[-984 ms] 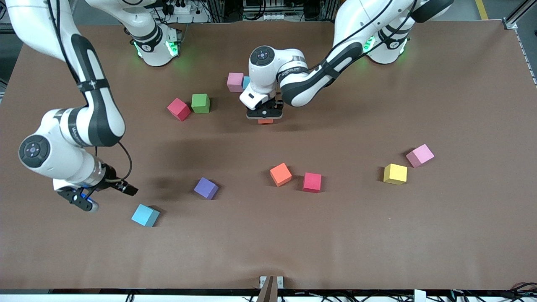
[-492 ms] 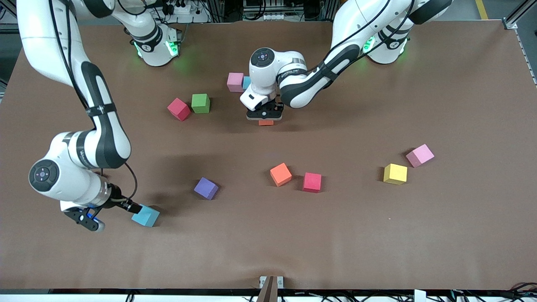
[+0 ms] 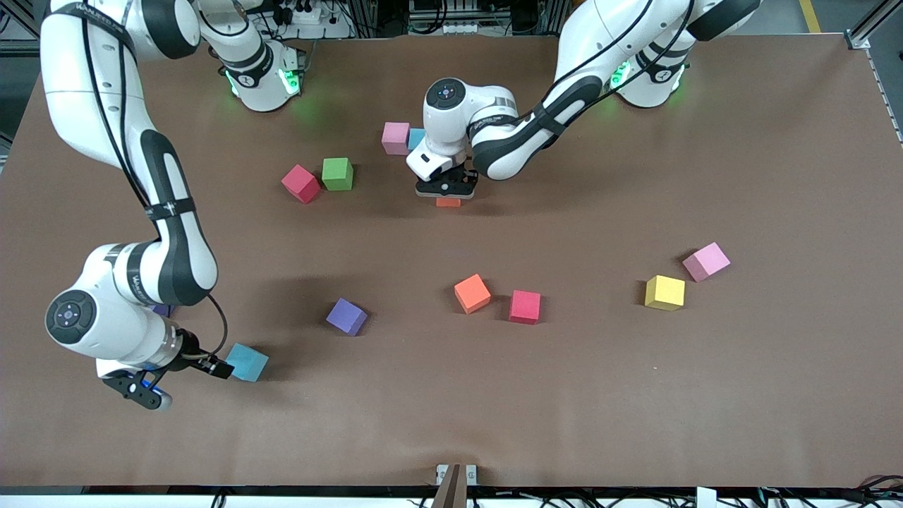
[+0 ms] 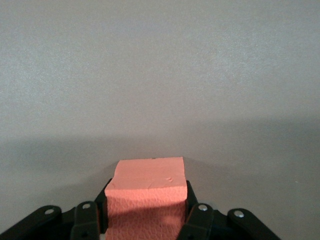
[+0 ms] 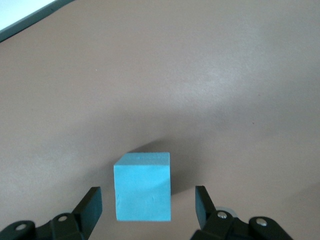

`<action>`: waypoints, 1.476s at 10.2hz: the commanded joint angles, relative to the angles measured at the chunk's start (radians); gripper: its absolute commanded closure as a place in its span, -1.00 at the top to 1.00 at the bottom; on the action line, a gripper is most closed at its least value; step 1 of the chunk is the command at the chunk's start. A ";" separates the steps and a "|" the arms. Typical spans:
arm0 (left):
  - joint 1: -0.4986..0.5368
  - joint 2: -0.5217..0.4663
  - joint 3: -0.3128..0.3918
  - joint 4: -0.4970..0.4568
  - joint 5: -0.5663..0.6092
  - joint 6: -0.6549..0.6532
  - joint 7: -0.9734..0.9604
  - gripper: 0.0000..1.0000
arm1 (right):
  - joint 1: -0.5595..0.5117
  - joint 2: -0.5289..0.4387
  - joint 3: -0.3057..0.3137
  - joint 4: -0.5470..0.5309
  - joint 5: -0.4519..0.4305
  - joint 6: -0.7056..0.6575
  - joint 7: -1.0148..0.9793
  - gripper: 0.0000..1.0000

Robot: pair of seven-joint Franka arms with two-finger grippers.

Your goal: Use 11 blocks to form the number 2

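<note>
Front view: my left pincer [image 3: 447, 196] clamps an orange block [image 3: 448, 202] near the pink block [image 3: 396, 137]. Left wrist view: block held square. Right wrist view: my right pincer [image 5: 148, 206] gapes above and short of the cyan block [image 5: 143, 193]; closing off-centre could twist it
</note>
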 commanded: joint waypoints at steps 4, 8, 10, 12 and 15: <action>-0.012 -0.013 0.001 -0.023 0.026 0.019 -0.035 -1.00 | 0.003 0.087 -0.003 0.094 0.008 0.016 -0.012 0.65; -0.017 -0.016 0.001 -0.034 0.028 0.016 -0.040 -1.00 | 0.021 0.105 -0.004 0.083 0.007 0.022 -0.004 0.61; -0.017 -0.019 0.001 -0.040 0.028 0.015 -0.040 -1.00 | 0.027 0.105 -0.009 0.077 0.007 0.022 -0.012 0.61; -0.017 -0.019 0.001 -0.042 0.028 0.013 -0.040 -1.00 | 0.030 0.104 -0.009 0.062 0.004 0.024 -0.016 0.61; -0.017 -0.017 0.001 -0.040 0.028 0.013 -0.040 -0.36 | 0.030 0.094 -0.009 0.032 0.002 0.037 -0.028 0.61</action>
